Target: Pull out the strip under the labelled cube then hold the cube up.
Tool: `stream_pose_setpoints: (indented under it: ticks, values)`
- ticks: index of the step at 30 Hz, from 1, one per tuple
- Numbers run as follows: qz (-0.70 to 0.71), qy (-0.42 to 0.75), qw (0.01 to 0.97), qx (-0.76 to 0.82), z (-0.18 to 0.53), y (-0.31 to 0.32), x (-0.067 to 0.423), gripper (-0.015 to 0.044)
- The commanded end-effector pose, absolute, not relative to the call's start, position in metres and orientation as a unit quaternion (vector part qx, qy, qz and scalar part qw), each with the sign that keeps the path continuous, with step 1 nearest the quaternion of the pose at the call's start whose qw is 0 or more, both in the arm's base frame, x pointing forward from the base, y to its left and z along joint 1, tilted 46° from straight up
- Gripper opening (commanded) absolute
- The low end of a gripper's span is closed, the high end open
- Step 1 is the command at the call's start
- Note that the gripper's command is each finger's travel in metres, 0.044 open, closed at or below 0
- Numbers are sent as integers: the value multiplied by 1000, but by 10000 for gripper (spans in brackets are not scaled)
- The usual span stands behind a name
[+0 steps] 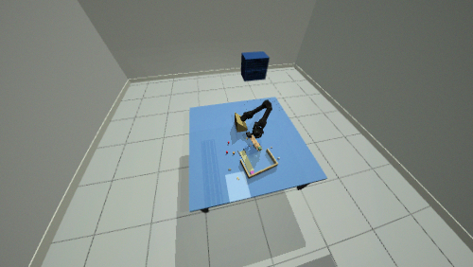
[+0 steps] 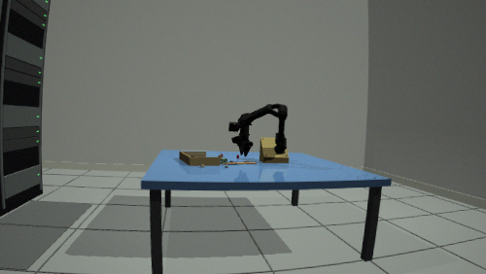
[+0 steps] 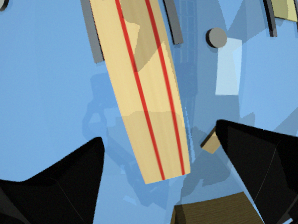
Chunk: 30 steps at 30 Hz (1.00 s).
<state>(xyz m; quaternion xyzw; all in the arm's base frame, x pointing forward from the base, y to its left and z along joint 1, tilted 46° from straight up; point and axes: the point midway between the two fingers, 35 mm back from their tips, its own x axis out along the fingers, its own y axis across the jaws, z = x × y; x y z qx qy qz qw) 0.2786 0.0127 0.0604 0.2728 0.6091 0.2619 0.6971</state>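
My gripper (image 2: 245, 154) (image 3: 161, 135) is open and empty. Its fingertips stand apart on either side of the near end of a pale wooden strip (image 1: 255, 142) (image 2: 241, 163) (image 3: 145, 100) with two red lines, and do not touch it. The strip lies low, between grey bars in the wrist view. A small green thing (image 1: 259, 149) (image 2: 224, 160) is at the strip's far end. A second, pale strip (image 1: 247, 161) lies along one side of the wooden frame, with a small pink thing (image 1: 252, 172) at its end. No label can be read, so which is the labelled cube I cannot tell.
The low wooden frame (image 1: 264, 170) (image 2: 206, 160) stands beyond the gripper. A small wooden block (image 3: 210, 144) lies by the right finger in the wrist view, and a grey disc (image 3: 216, 38) farther off. Several small pieces lie around. A wooden wedge (image 1: 240, 123) (image 2: 267, 151) stands by the arm's base.
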Motion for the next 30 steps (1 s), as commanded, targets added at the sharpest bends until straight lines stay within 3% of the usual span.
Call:
stream_pose_setpoints:
  ticks: [1, 30]
  values:
    - [262, 609, 696, 276, 65, 12, 293, 440]
    - [263, 606, 698, 275, 99, 6, 405, 440]
